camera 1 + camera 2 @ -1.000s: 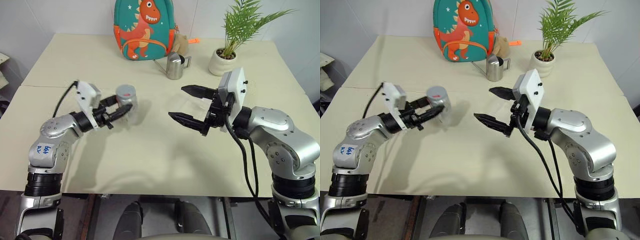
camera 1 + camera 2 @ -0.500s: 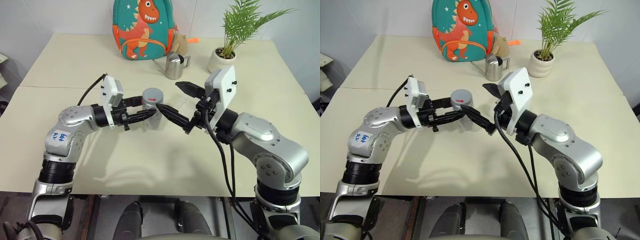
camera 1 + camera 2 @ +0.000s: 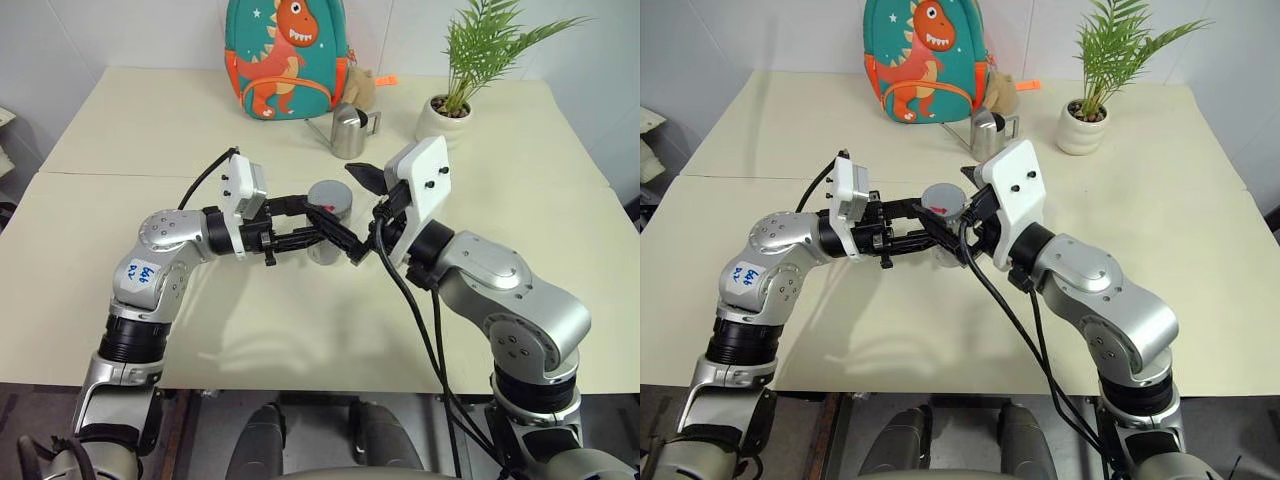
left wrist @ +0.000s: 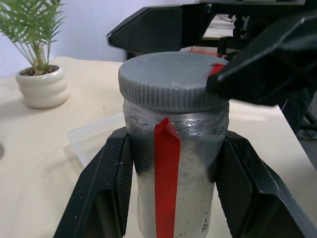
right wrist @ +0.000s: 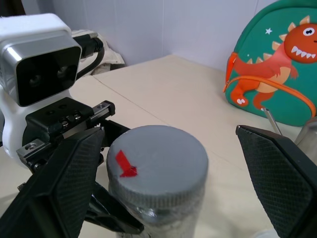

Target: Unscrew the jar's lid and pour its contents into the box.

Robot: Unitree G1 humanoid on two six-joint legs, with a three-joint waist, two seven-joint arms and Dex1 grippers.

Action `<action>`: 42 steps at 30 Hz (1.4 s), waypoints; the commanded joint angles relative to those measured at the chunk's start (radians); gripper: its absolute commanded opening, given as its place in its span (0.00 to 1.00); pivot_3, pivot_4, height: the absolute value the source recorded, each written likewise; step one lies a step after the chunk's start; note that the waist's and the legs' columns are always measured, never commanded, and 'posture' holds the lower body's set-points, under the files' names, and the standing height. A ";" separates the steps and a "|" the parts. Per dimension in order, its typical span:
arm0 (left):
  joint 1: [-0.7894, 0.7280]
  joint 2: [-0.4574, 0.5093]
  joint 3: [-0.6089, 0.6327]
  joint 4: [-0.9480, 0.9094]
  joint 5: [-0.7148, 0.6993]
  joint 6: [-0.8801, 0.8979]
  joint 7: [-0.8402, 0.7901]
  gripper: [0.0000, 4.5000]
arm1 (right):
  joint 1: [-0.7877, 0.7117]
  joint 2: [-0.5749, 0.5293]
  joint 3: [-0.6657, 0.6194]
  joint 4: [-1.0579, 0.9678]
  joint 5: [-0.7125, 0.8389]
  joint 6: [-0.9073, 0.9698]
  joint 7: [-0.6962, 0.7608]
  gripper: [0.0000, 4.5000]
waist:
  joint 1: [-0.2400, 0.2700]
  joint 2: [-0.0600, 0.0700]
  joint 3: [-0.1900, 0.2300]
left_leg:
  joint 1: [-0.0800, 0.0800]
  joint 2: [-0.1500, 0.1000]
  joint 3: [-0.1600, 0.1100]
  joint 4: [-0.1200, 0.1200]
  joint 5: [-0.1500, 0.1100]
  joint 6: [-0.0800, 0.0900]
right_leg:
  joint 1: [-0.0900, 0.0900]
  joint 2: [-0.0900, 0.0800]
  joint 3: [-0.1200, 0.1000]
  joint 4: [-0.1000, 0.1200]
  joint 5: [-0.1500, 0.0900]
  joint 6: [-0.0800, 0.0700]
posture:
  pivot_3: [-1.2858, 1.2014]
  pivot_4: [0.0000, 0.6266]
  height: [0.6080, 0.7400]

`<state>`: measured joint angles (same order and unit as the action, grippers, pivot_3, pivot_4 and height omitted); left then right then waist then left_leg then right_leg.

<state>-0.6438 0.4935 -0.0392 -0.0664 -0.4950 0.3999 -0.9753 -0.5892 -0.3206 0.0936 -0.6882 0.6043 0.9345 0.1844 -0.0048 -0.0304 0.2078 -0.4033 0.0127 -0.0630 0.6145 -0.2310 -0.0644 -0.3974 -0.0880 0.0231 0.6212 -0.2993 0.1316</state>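
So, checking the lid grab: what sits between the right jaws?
The lid, still on the jar that the left gripper clamps; the right wrist view shows it.

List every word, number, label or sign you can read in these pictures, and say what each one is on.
Blue handwritten marks on a white sticker on the left arm: too small and blurred to read.
Red arrow sign, no letters, on the lid.
Red stripe down the jar: plain, no text.
Dinosaur picture and stars on the backpack: no words.
Nothing else readable.
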 commanded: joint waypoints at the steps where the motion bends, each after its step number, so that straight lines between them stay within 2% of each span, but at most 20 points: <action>1: -0.023 -0.003 0.008 -0.020 0.002 -0.021 -0.005 0.44 | -0.004 0.006 -0.003 -0.050 0.003 0.004 -0.005 1.00 | 0.000 0.000 0.000 | 0.000 0.000 0.000 0.000 0.000 0.000 | 0.000 0.000 0.000 0.000 0.000 0.000 | 0.52 0.24 1.00; 24: -0.033 -0.003 0.014 -0.028 -0.002 -0.002 -0.017 0.44 | -0.015 0.018 0.009 -0.040 -0.018 -0.031 0.020 1.00 | 0.000 0.000 0.000 | 0.000 0.001 0.000 -0.001 0.000 0.001 | 0.000 0.003 0.003 -0.001 0.000 0.000 | 0.52 0.24 1.00; 27: -0.034 -0.003 0.016 -0.029 -0.001 -0.003 -0.015 0.44 | -0.009 0.016 0.012 -0.044 -0.010 -0.023 0.028 0.87 | -0.001 0.000 0.000 | 0.000 0.001 0.000 -0.001 0.000 0.001 | 0.000 0.003 0.003 -0.001 0.000 0.000 | 0.52 0.24 1.00; 31: -0.037 -0.002 0.017 -0.029 -0.003 -0.001 -0.015 0.44 | -0.009 0.015 0.011 -0.041 -0.011 -0.022 0.034 0.58 | 0.000 0.000 0.000 | 0.000 0.001 0.000 -0.001 0.000 0.001 | -0.001 0.003 0.003 -0.001 0.000 0.000 | 0.52 0.24 1.00; 36: -0.044 0.002 0.020 -0.028 -0.011 0.001 -0.029 0.44 | -0.015 -0.001 0.011 -0.033 -0.001 -0.030 0.069 0.57 | 0.000 0.000 0.000 | 0.000 0.001 0.000 -0.001 0.000 0.001 | -0.001 0.003 0.003 -0.001 0.000 0.000 | 0.52 0.24 1.00; 42: -0.057 0.023 0.021 -0.007 -0.029 0.002 -0.099 0.44 | -0.052 -0.050 -0.014 -0.018 0.117 -0.030 0.248 0.57 | -0.001 0.000 0.000 | 0.000 0.002 0.000 -0.001 0.000 0.001 | -0.001 0.003 0.003 -0.001 0.000 0.000 | 0.52 0.24 1.00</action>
<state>-0.6689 0.5080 -0.0326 -0.0637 -0.5037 0.4059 -1.0540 -0.6148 -0.3668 0.0701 -0.6637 0.6390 0.9181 0.3440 -0.0060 -0.0302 0.2080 -0.4032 0.0142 -0.0626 0.6135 -0.2315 -0.0636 -0.3979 -0.0850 0.0262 0.6199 -0.2994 0.1314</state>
